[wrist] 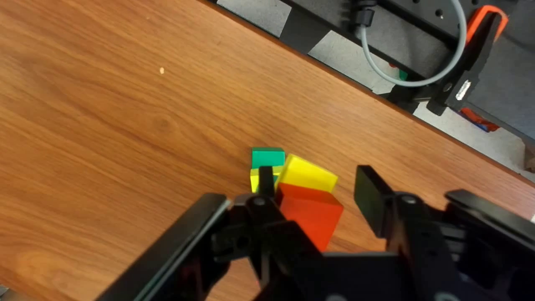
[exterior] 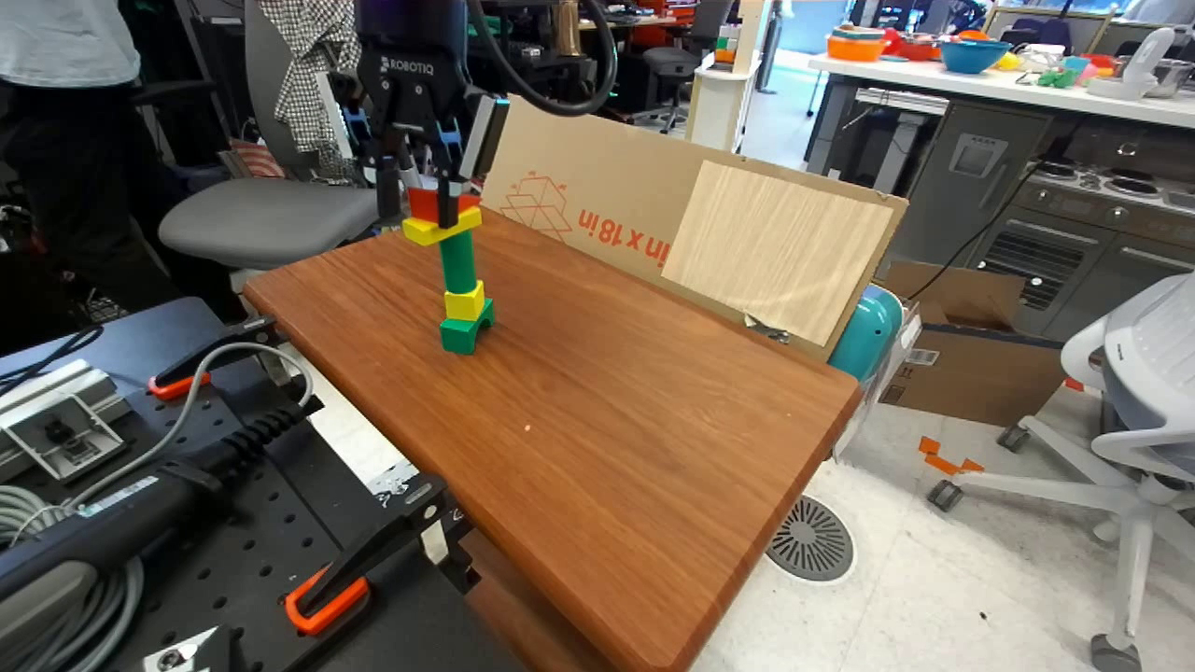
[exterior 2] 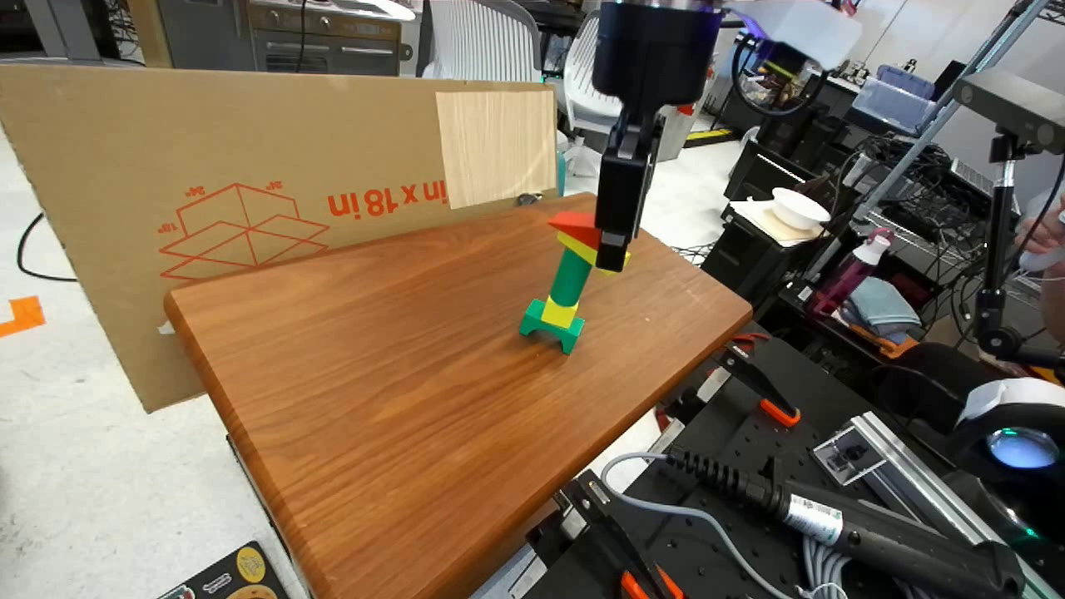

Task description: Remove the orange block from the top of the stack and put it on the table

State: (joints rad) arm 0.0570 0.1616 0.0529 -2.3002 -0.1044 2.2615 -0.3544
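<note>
In an exterior view the table (exterior: pixel 607 495) spread across the middle of the frame, its reddish-brown grain broken by a pale speck (exterior: pixel 527 427) below centre. A cardboard sheet (exterior: pixel 616 168) stood along the far edge, a plywood board (exterior: pixel 780 247) against it. At upper right ran a white counter (exterior: pixel 934 77) with coloured bowls (exterior: pixel 973 58); a white chair (exterior: pixel 1144 448) stood at the right edge, a round drain (exterior: pixel 810 539) at lower right, a black perforated bench (exterior: pixel 271 523) at lower left. The stack (exterior: pixel 458 263) rose left of centre, the orange block (wrist: pixel 311 213) on top. In the wrist view's lower middle, the gripper (wrist: pixel 317 179) stood wide around that block, a gap showing before the finger (wrist: pixel 370 200) at frame right.
</note>
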